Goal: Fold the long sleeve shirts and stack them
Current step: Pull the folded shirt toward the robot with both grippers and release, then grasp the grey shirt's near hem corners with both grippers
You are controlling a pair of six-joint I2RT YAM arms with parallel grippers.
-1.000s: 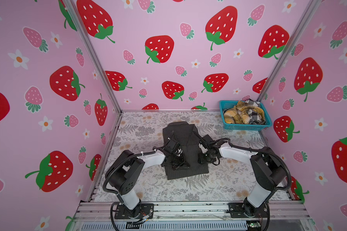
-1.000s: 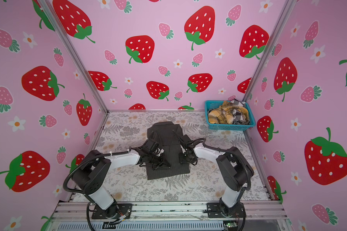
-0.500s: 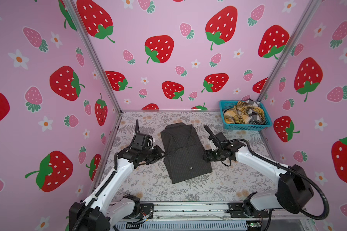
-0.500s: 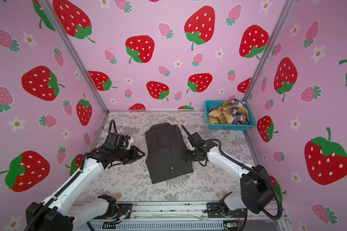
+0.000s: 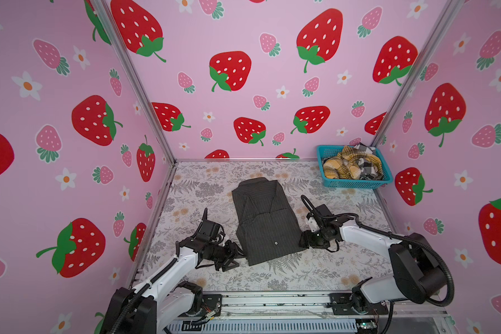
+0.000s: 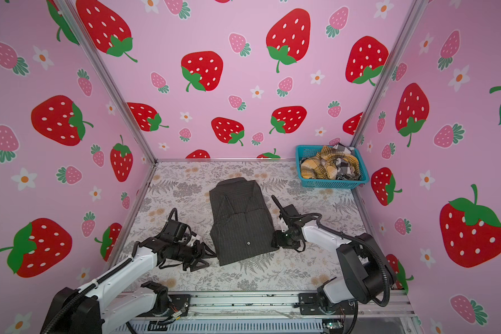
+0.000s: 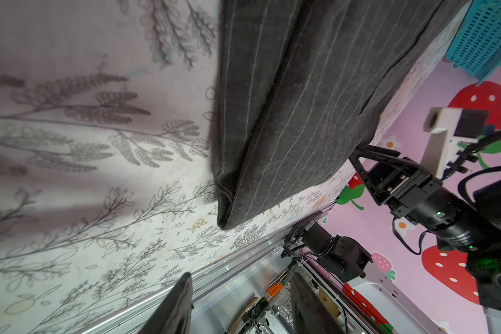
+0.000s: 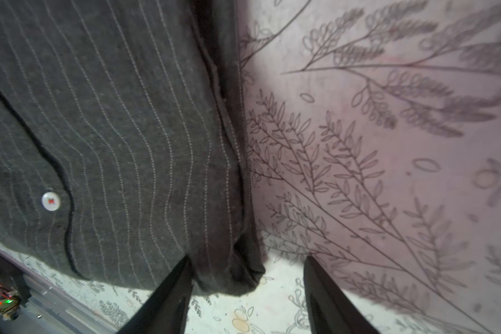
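The charcoal shirt (image 5: 265,219) lies folded mid-counter (image 5: 301,274), its long axis running from the back edge to the front edge. The grippers flank its front end. The left gripper (image 5: 238,257) sits just off the front-left corner and points in at it, jaws apart and empty. The right gripper (image 5: 302,243) is low against the shirt's right edge near the front-right corner, jaws apart with the cloth's corner lying loose between them. Both forearms reach in low, nearly level. Neither arm is clearly nearer, so moving the shirt likely takes both. The other shirts (image 5: 349,167) sit in the basket (image 5: 356,183) at the back-right corner.
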